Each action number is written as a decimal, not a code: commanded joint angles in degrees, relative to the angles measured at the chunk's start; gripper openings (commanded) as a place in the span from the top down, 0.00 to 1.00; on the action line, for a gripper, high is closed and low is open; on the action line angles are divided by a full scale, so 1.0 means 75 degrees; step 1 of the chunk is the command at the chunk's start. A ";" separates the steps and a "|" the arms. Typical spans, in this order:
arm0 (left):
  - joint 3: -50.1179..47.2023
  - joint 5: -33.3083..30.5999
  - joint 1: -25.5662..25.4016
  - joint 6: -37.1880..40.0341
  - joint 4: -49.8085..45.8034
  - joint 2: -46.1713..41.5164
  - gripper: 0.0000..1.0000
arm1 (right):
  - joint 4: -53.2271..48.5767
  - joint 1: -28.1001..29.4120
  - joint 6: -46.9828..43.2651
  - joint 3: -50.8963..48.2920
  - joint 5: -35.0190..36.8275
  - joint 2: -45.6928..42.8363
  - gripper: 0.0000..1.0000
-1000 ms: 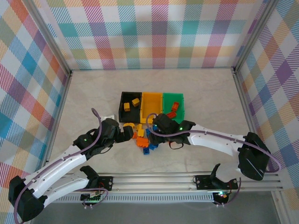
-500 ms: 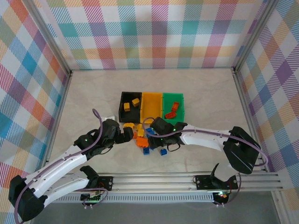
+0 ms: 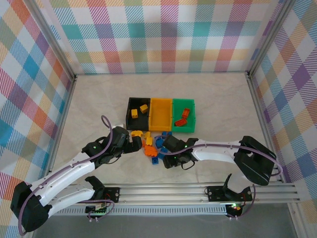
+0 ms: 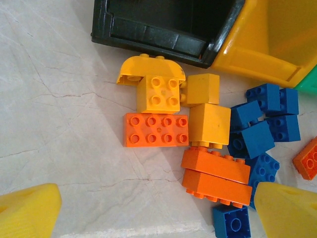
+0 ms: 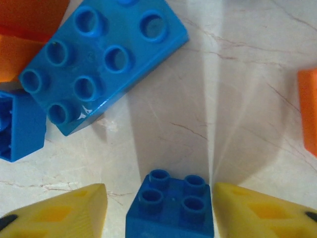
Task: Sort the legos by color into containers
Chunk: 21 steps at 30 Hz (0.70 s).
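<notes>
The row of bins (image 3: 161,119) stands mid-surface (image 3: 223,99). Two yellow bricks (image 3: 143,107) lie in the black bin (image 3: 141,123), and orange bricks (image 3: 184,115) lie in the green bin (image 3: 178,104). The loose bricks (image 3: 150,144), yellow, orange and blue, are heaped just on the near side of the bins, the closest almost against the black bin's front wall. The left gripper (image 4: 158,210) hangs over that heap, jaws spread wide with nothing between them. Farther out from the bins, the right gripper (image 5: 159,198) straddles a small blue brick (image 5: 172,208) resting on the surface. Its jaws are partly open, a sliver of surface showing on one side, the other side perhaps touching the brick.
</notes>
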 commanded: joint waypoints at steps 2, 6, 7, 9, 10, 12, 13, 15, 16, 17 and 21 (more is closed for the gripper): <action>-0.0104 0.0052 -0.0039 -0.0060 0.0039 -0.0082 0.00 | 0.0098 0.0029 0.0115 -0.0003 0.0019 -0.0040 0.56; -0.0149 0.0165 -0.0038 -0.0049 0.0078 -0.0115 0.00 | -0.0195 0.0029 -0.0084 0.0221 0.0245 -0.0441 0.67; -0.0152 0.0209 -0.0038 -0.0047 0.0095 -0.0106 0.00 | -0.0351 0.0011 -0.0188 0.0374 0.0352 -0.0539 0.68; -0.0158 0.0303 -0.0033 -0.0012 0.0144 -0.0079 0.00 | -0.0556 -0.0126 -0.0494 0.0810 0.0514 -0.0742 0.71; -0.0164 0.0367 -0.0035 0.0043 0.0194 -0.0078 0.00 | -0.0608 -0.0264 -0.0631 0.1021 0.0515 -0.0782 0.71; -0.0186 0.0478 -0.0038 0.0149 0.0285 -0.0101 0.00 | -0.0657 -0.0620 -0.0992 0.1621 0.0504 -0.0730 0.71; -0.0203 0.0484 -0.0033 0.0175 0.0284 -0.0120 0.00 | -0.0631 -0.0785 -0.1144 0.1917 0.0472 -0.0618 0.71; -0.0199 0.0504 -0.0039 0.0191 0.0274 -0.0179 0.00 | -0.0579 -0.1136 -0.1449 0.2656 0.0328 -0.0131 0.71; -0.0199 0.0518 -0.0039 0.0191 0.0267 -0.0183 0.00 | -0.0578 -0.1279 -0.1545 0.3034 0.0273 0.0147 0.71; -0.0199 0.0556 -0.0039 0.0190 0.0267 -0.0207 0.00 | -0.0581 -0.1443 -0.1669 0.3425 0.0283 0.0514 0.71; -0.0194 0.0655 -0.0061 0.0123 0.0192 -0.0102 0.01 | -0.0698 -0.2042 -0.1852 0.4763 0.0492 0.1893 0.70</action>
